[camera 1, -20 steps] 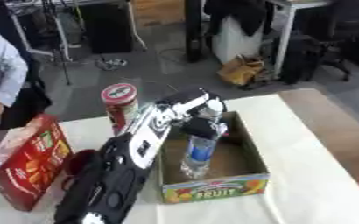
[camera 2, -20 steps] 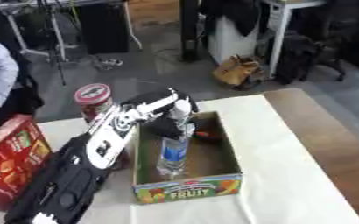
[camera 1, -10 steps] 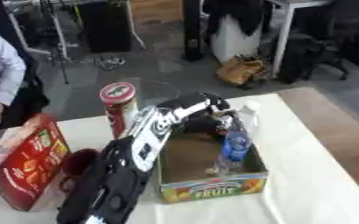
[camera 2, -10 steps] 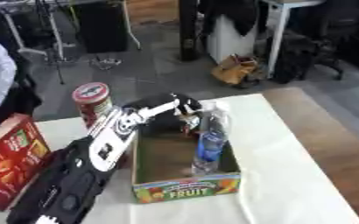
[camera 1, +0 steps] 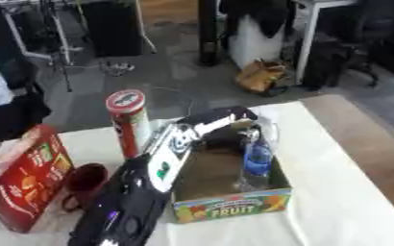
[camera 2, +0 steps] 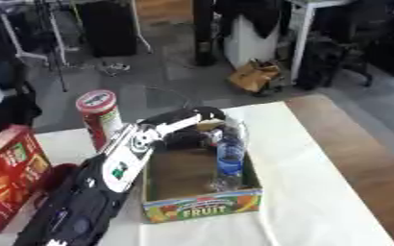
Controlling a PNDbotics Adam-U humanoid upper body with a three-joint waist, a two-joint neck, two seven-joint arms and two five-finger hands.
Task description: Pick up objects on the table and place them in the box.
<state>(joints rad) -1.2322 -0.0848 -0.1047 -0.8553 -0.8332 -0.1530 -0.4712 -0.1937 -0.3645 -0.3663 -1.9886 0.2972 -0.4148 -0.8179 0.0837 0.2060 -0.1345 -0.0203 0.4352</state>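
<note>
I see my left hand (camera 1: pixel 221 126) over the far end of the box (camera 1: pixel 230 212); whether it is open I cannot tell; the bottle (camera 1: pixel 255 161) leans inside the box, against its right wall.

An office or lab workroom — grey carpet floor (camera 1: pixel 163 72), a white desk leg (camera 1: pixel 308 36) with dark bags beneath, a tripod stand (camera 1: pixel 53 45), a brown bag (camera 1: pixel 259 77) beyond the cloth-covered table's (camera 1: pixel 335 192) far edge.
</note>
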